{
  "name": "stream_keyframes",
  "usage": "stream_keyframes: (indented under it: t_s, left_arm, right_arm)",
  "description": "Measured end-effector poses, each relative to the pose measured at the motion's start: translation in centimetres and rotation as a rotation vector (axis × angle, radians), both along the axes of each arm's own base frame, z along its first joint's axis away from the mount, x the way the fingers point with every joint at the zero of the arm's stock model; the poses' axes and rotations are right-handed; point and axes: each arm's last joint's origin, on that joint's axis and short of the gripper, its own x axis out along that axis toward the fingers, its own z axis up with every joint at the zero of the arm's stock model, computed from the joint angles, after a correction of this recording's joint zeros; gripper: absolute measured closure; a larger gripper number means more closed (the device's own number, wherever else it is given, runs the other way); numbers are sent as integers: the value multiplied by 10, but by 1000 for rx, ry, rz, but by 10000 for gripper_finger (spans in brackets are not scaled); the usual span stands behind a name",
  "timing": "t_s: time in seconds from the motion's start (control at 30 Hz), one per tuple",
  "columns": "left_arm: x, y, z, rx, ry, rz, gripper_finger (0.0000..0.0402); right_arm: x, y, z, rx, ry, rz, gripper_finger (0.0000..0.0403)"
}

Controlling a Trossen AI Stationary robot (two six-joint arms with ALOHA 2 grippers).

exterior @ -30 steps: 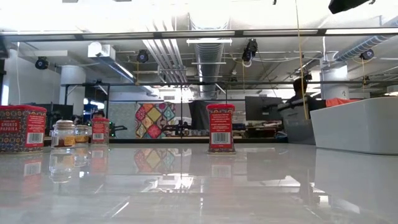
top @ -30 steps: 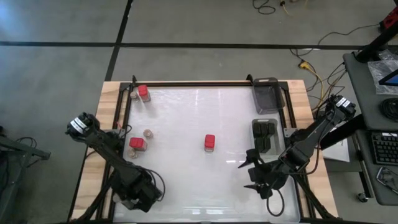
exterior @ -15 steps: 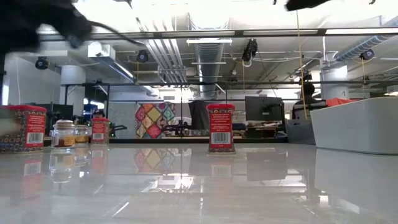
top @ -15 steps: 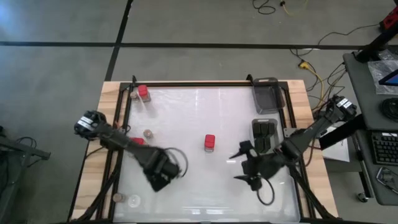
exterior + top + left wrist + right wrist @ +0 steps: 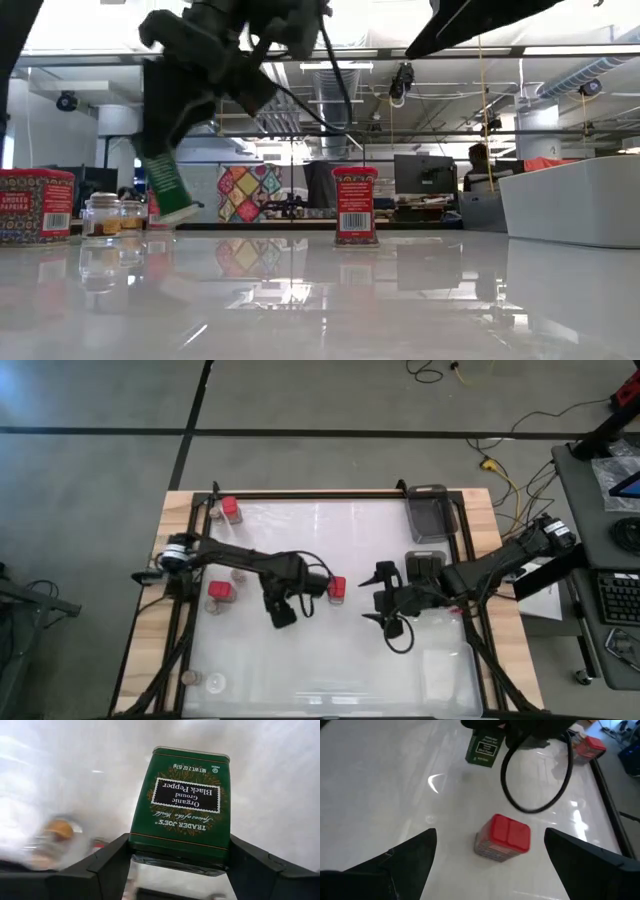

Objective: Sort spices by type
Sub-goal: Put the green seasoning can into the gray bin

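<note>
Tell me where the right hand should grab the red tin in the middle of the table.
Grip the red tin across its two long side faces, just below the lid, coming down from above. It stands upright and alone on the table, and the right hand hovers open up and to the right of it, tilted toward it. The left hand holding the green tin is close, so move over the red tin first, then drop straight.

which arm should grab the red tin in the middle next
Right. The right gripper is open and empty beside the red tin, which sits between its fingers in its wrist view. The left gripper already holds the green pepper tin.
</note>
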Motion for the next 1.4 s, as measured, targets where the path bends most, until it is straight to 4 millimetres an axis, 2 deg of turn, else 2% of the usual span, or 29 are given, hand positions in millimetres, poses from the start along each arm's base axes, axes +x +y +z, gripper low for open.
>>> stream_keyframes:
  t_s: [0.13, 0.33, 0.6, 0.87, 1.0, 1.17, 1.4]
  left_arm:
    - [17, 10, -3, 10, 27, -40, 142]
    - [39, 9, -16, -16, 25, -133, 141]
    - [61, 6, -1, -4, -73, -174, 141]
    - [74, -1, 2, 26, -133, -204, 141]
    - [76, -7, 11, 73, -169, -231, 141]
    - [76, -11, 13, 75, -166, -233, 141]
    - [74, -17, 17, -10, -158, -215, 141]
  right_arm:
    - [2, -6, 0, -7, 3, -17, 42]
    - [2, -8, -2, -7, 19, -31, 42]
    - [2, -8, -2, 3, 14, -37, 42]
    - [-7, -8, -8, -26, 105, -63, 42]
    - [-13, -2, -8, -75, 116, -85, 42]
    - [-17, 5, -8, -83, 120, -84, 42]
    - [-19, 5, -11, -55, 128, -112, 42]
